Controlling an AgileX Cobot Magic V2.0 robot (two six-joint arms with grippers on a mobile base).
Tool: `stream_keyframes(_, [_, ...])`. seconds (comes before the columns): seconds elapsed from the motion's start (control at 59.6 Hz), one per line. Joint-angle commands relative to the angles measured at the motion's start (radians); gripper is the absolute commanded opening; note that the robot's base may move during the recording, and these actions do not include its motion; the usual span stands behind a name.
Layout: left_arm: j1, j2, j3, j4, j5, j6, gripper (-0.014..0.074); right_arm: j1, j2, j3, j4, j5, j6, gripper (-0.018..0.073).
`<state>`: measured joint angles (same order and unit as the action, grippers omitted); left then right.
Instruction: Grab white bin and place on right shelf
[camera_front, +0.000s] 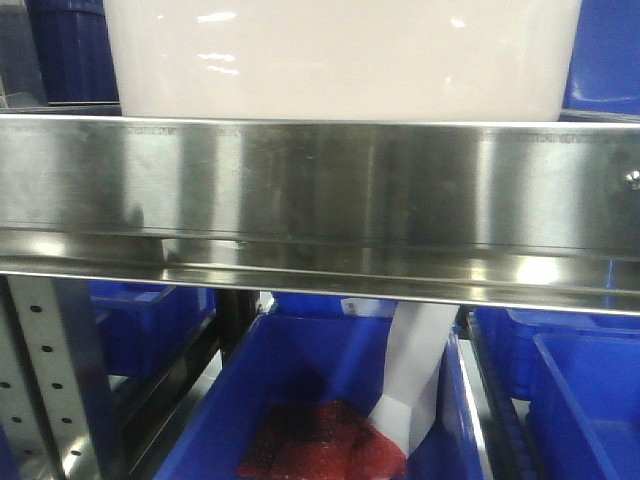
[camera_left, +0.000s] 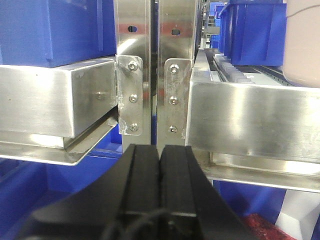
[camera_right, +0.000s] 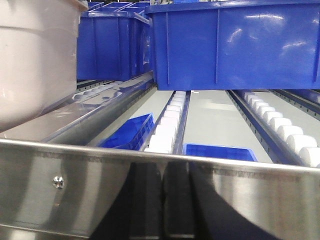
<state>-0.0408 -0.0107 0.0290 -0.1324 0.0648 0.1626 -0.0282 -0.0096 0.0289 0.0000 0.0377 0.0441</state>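
The white bin (camera_front: 340, 60) sits on the right shelf (camera_front: 320, 190), behind its shiny front rail. The left claw (camera_left: 160, 165) is clenched, gripping nothing; the right claw is clenched and empty too.

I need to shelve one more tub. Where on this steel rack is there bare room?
Bare roller lane in front of the blue bin, right of the white bin, behind the front rail. Crowded: behind, blue bins fill the back row.
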Motion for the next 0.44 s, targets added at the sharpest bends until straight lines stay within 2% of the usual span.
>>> stream_keyframes(0.0, [-0.003,-0.010,0.010,-0.006,-0.093,-0.005,-0.0118,0.000,-0.020,-0.003,0.000,-0.077,-0.005,0.0075])
stream_keyframes(0.419, [-0.003,-0.010,0.010,-0.006,-0.093,-0.005,-0.0118,0.000,-0.020,-0.003,0.000,-0.077,-0.005,0.0075])
